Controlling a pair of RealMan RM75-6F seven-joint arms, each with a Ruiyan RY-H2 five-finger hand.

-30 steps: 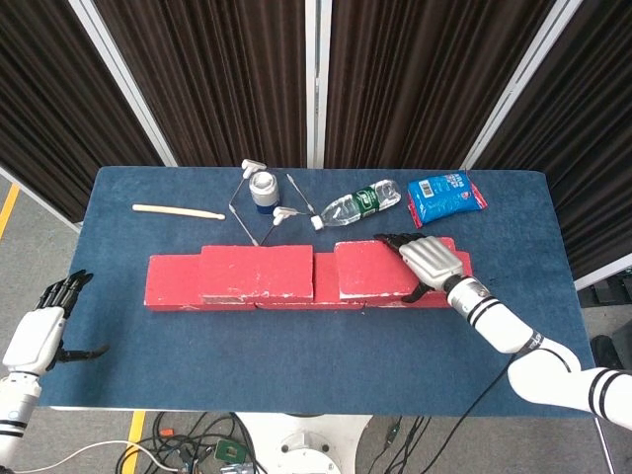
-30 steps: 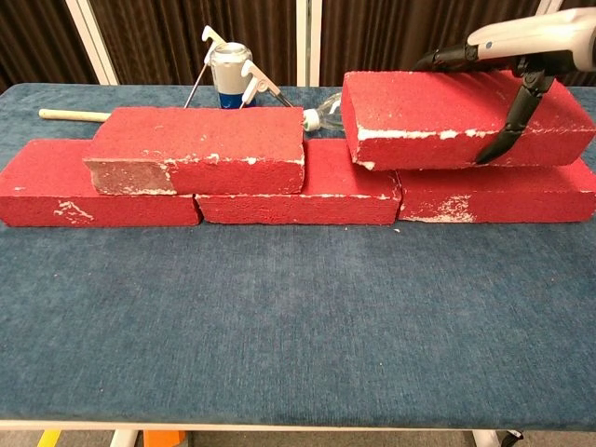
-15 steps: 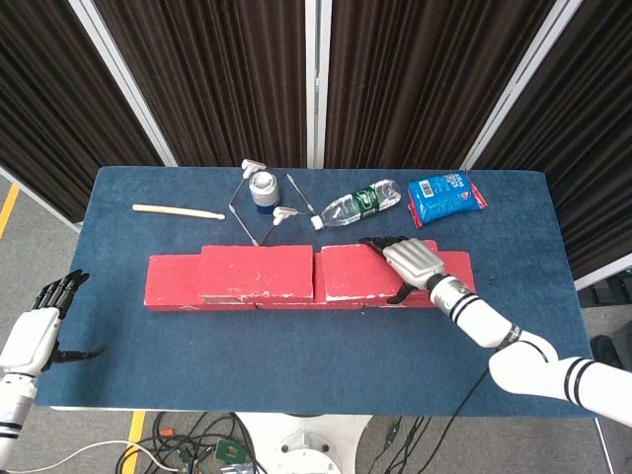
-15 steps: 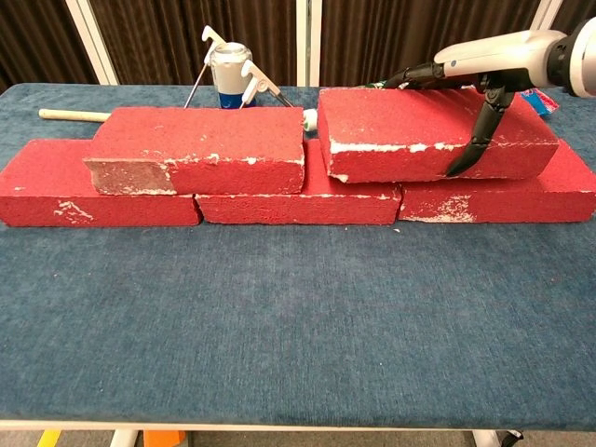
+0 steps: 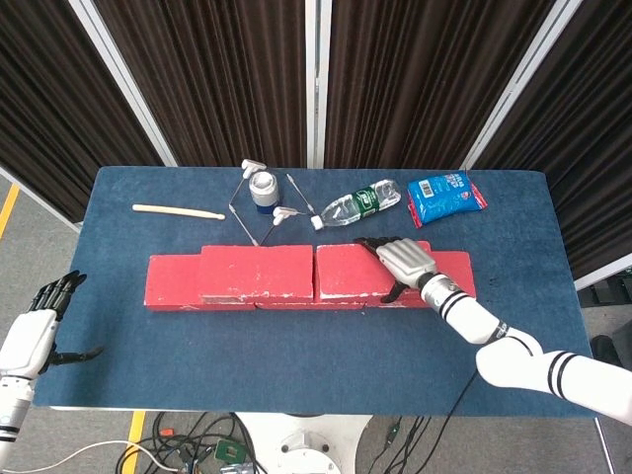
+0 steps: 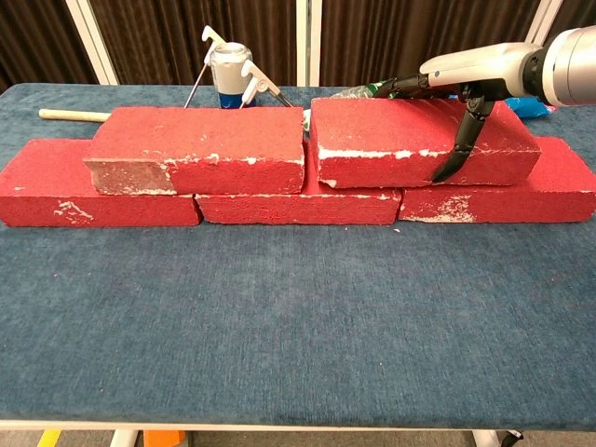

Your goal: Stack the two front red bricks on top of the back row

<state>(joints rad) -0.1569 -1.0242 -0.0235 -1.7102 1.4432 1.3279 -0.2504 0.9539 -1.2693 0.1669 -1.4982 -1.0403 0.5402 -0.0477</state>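
Note:
Three red bricks form the lower row [image 6: 296,207] across the table. Two more are above it: the left upper brick [image 5: 257,269] [image 6: 200,149] and the right upper brick [image 5: 346,269] [image 6: 400,140], their ends almost touching. My right hand [image 5: 403,261] [image 6: 466,74] grips the right upper brick near its right end, fingers over the top and thumb down the front face. This brick is held just above the middle and right lower bricks [image 6: 503,200]. My left hand [image 5: 35,331] hangs open off the table's front left corner, holding nothing.
Behind the bricks are a can [image 5: 262,188] [image 6: 229,70] with white-handled tools leaning on it, a plastic bottle [image 5: 357,203] on its side, a blue packet [image 5: 446,196] and a wooden stick [image 5: 178,210]. Blue cloth in front of the bricks is bare.
My right hand has slid the right upper brick leftward and lowered it level, closing the gap to the left upper brick. The left hand has barely moved.

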